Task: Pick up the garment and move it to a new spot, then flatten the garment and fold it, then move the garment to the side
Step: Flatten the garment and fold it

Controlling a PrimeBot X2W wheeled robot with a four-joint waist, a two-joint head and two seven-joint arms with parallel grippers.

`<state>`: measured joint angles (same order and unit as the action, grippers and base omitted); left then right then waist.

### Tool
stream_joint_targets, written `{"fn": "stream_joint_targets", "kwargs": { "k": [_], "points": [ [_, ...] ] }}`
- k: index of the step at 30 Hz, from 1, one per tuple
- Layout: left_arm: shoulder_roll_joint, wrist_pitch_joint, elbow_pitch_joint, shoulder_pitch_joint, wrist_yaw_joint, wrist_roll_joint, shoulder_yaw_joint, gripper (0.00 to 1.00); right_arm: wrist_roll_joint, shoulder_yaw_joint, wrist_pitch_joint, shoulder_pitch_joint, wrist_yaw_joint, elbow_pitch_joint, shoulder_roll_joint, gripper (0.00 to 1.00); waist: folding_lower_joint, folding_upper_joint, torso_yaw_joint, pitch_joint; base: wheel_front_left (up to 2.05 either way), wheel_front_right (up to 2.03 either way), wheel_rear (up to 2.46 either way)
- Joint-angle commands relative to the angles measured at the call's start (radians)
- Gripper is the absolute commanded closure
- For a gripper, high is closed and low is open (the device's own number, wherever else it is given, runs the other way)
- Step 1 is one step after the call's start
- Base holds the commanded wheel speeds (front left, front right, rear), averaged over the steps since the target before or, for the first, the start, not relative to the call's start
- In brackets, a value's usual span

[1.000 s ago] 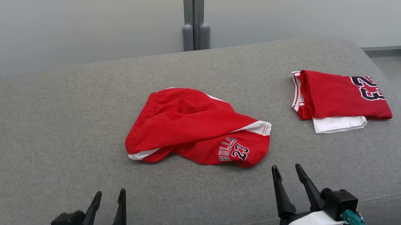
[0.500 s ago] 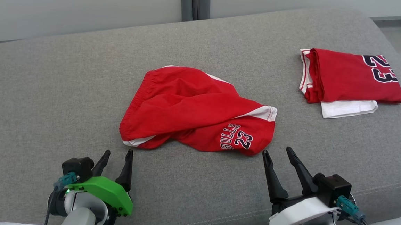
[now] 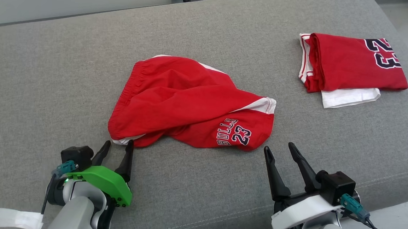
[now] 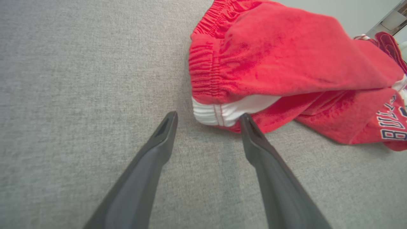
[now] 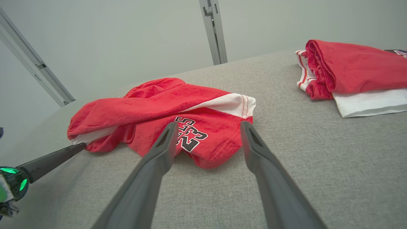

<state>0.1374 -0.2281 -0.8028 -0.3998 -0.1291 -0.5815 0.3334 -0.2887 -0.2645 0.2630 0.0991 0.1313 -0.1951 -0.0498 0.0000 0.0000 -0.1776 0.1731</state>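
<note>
Left gripper (image 3: 119,143): jaws spread to full width, holding nothing. The fingertips sit at the near left corner of the garment. In the left wrist view the white hem (image 4: 222,113) lies just past the gap between the fingers, with one tip at or very near the cloth; contact cannot be confirmed.
Garment (image 3: 190,99): red shorts with white trim and a "BULLS 23" print, crumpled and partly doubled over near the middle of the grey cushion (image 3: 51,66). Waistband is toward the left, printed leg toward the right.
Right gripper (image 3: 278,146): jaws spread to full width, empty. The tips are just short of the printed leg, low over the cushion.
Folded stack (image 3: 352,63): red jersey on a white item, well apart at the far right; judged not part of this step.
Completed: nothing visible. The garment is not lifted, flattened or folded.
Step in hand: judged to be the approach for a two-point pick-up.
Remaining: grasp, relocate, flatten, fold, set aside.
</note>
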Motion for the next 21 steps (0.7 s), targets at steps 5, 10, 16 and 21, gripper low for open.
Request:
{"fn": "stream_joint_targets", "kwargs": {
  "k": [5, 10, 16, 21],
  "points": [
    [0.03, -0.027, 0.001, -0.039, -0.003, -0.03, 0.038, 1.0, 0.015, 0.001, 0.004, 0.015, -0.001, 0.006, -0.002, 0.0, 0.0, 0.0, -0.002, 0.013, 0.0, 0.0, 0.0],
    [0.045, -0.032, 0.017, -0.03, -0.003, -0.046, 0.055, 1.0, 0.017, 0.001, 0.004, 0.022, -0.001, 0.004, -0.002, 0.0, 0.0, 0.0, 0.003, 0.014, 0.0, 0.0, 0.0],
    [0.09, -0.037, 0.092, 0.022, -0.003, -0.069, 0.076, 1.0, 0.004, 0.003, 0.004, 0.081, -0.001, -0.042, -0.002, 0.0, 0.0, 0.0, 0.022, 0.011, 0.0, 0.0, 0.0],
    [0.134, -0.038, 0.154, 0.063, -0.003, -0.067, 0.088, 1.0, -0.044, 0.002, 0.004, 0.207, -0.001, -0.223, -0.001, 0.0, 0.0, 0.0, 0.043, 0.017, 0.0, 0.0, 0.0]
  ]
}}
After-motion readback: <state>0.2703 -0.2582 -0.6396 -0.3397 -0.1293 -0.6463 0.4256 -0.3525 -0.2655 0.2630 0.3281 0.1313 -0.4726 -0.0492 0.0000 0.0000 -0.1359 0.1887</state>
